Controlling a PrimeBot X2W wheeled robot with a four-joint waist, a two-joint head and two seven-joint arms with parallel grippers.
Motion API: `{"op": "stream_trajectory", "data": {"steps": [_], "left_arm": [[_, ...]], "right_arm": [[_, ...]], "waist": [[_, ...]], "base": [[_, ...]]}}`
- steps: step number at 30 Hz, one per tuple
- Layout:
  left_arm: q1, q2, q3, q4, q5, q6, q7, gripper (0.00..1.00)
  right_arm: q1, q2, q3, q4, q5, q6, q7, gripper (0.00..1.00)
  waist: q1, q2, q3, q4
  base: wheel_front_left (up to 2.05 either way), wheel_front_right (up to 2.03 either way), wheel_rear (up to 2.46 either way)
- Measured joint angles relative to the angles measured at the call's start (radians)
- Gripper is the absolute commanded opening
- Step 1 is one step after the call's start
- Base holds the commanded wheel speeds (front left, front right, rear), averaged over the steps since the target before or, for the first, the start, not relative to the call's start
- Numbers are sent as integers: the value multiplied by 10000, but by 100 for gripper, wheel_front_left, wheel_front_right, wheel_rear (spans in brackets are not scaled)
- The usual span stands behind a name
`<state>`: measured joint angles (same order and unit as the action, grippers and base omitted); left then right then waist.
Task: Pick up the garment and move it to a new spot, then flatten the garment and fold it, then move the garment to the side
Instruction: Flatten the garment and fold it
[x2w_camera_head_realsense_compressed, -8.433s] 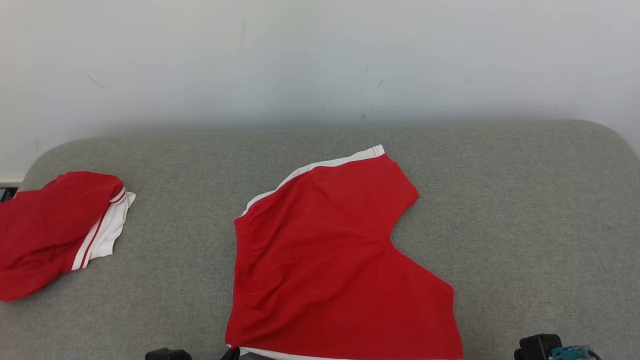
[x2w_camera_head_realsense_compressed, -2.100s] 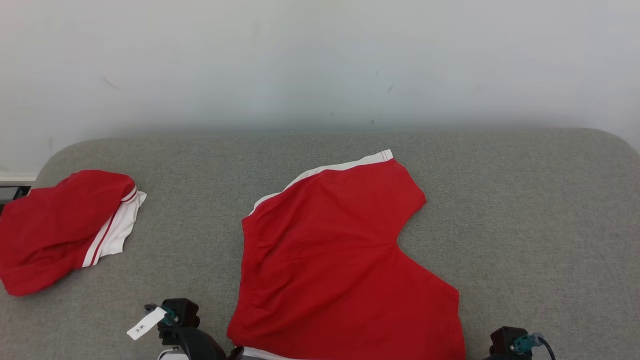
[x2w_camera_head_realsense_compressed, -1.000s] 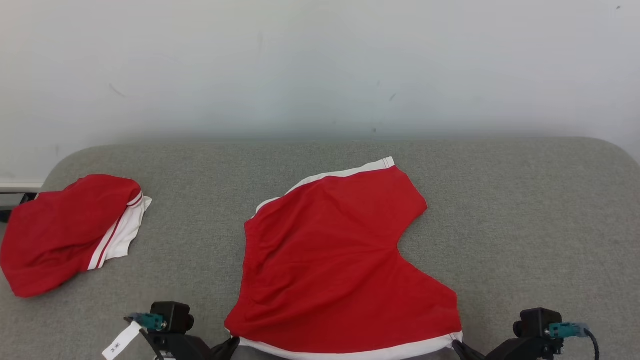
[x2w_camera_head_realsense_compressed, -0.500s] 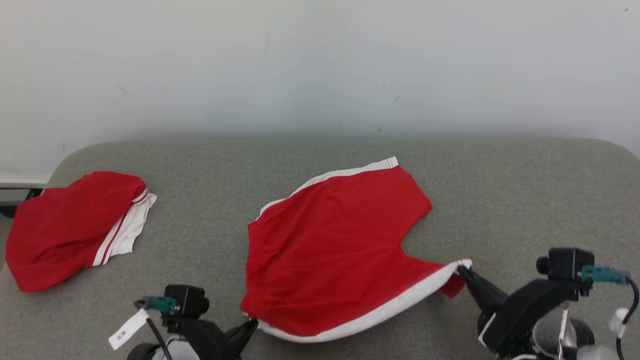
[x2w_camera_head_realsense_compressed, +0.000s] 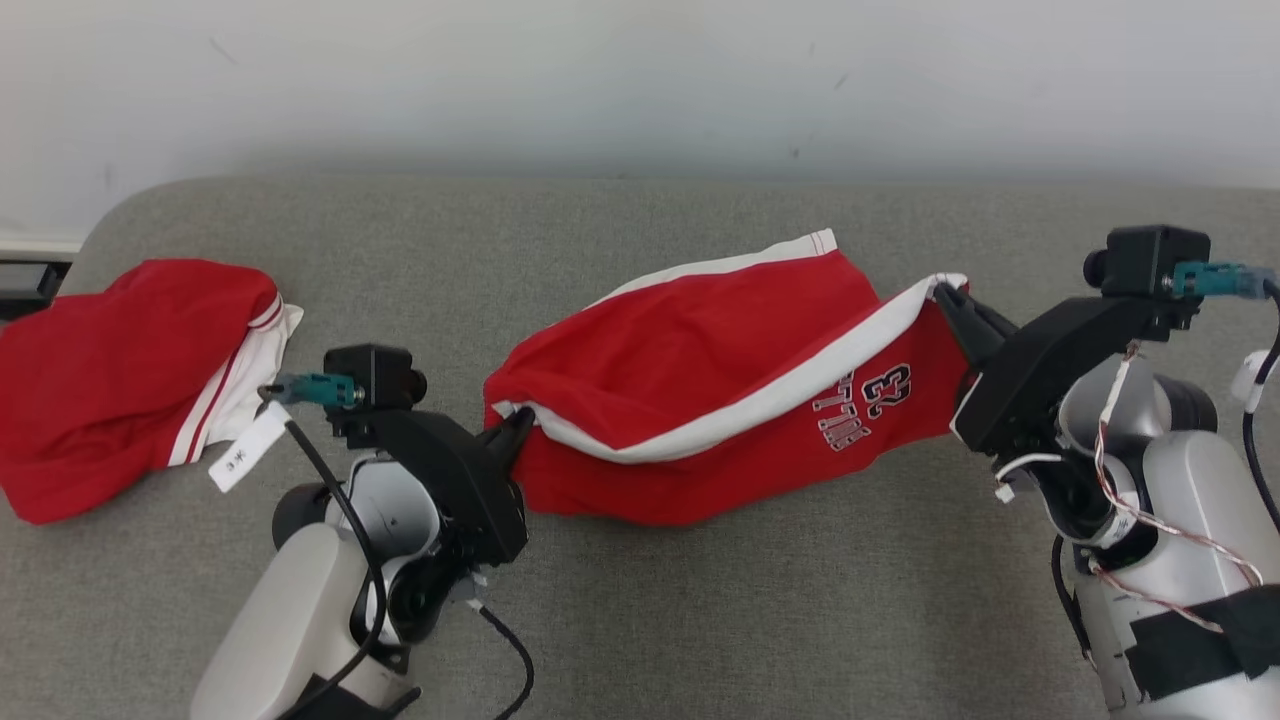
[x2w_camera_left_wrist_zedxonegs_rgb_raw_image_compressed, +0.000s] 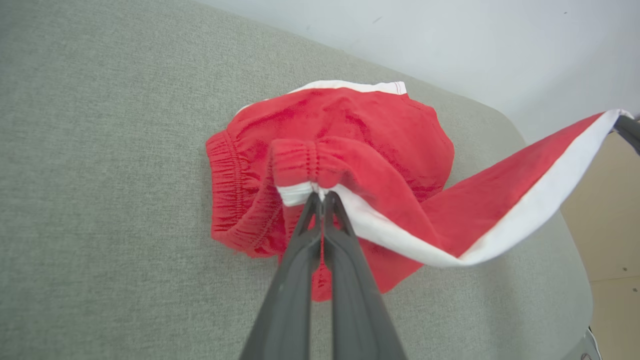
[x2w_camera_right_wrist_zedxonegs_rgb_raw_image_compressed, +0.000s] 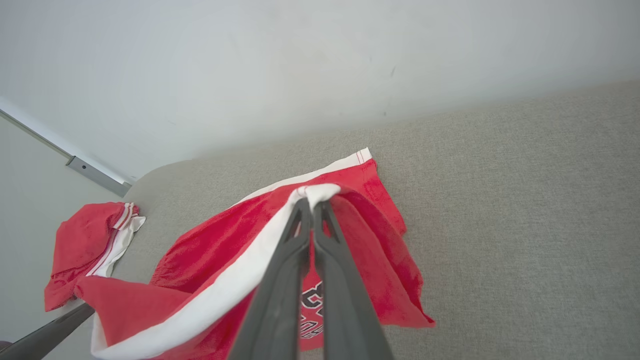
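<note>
Nearest the camera, the left arm (x2w_camera_head_realsense_compressed: 320, 590) and right arm (x2w_camera_head_realsense_compressed: 1170, 500) were both reaching out over the grey counter (x2w_camera_head_realsense_compressed: 750, 620). The left jaws were pinched fully shut on the waistband corner of the red shorts (x2w_camera_head_realsense_compressed: 690, 340), and the right jaws were pinched just as tight on the hem corner of one leg. Between them the white side stripe (x2w_camera_head_realsense_compressed: 760, 400) hung slack in the air, sagging in the middle, which to me read as a fold in progress: grab both ends of one side edge so that half goes over the other without bunching. The rest of the shorts sat mid-counter, the other leg lying flat a bit further back. The lifted flap showed a printed number (x2w_camera_head_realsense_compressed: 880, 390) upside down, and I couldn't read the small lettering under it. Whatever lay beneath that flap was hidden, so no idea how smooth the bottom layer was. Off to the left, well apart, sat another crumpled red garment (x2w_camera_head_realsense_compressed: 110, 380), cut off by the frame edge, and beyond everything was a plain pale wall (x2w_camera_head_realsense_compressed: 600, 80).
</note>
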<state>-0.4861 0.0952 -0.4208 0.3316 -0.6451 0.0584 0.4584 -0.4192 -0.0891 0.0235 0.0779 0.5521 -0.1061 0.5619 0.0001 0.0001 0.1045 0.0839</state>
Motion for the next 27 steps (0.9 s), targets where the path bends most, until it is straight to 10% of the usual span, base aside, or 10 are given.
{"op": "stream_trajectory", "data": {"steps": [20, 21, 22, 23, 25, 27], "left_arm": [[-2385, -383, 460, 1779, 593, 464, -823, 0], [-2407, -393, 449, 1875, 619, 466, -869, 9], [-2427, -405, 443, 1977, 673, 468, -949, 55], [-2449, -420, 431, 2057, 704, 468, -1047, 100], [-2582, -479, 451, 2209, 725, 476, -1277, 100], [-2762, -491, 460, 2313, 744, 483, -1473, 100]], "right_arm": [[-3330, 117, 44, 3526, -876, -169, -1906, 0], [-3354, 132, 54, 3685, -876, -169, -1975, 0], [-3371, 150, 71, 3835, -876, -169, -2057, 0], [-3391, 165, 84, 3958, -874, -169, -2159, 22], [-3520, 196, 119, 4165, -840, -169, -2393, 100], [-3728, 215, 119, 4387, -763, -142, -2658, 100]], "waist": [[0, 0, 1557, 266], [0, 0, 1577, 271], [-1, 1, 1595, 275], [-1, 1, 1610, 279], [-1, 1, 1641, 287], [-1, 0, 1671, 297]], "base": [[0, 0, 0], [0, 0, 0], [0, 0, 0], [0, 0, 0], [0, 0, 0], [0, 0, 0]]}}
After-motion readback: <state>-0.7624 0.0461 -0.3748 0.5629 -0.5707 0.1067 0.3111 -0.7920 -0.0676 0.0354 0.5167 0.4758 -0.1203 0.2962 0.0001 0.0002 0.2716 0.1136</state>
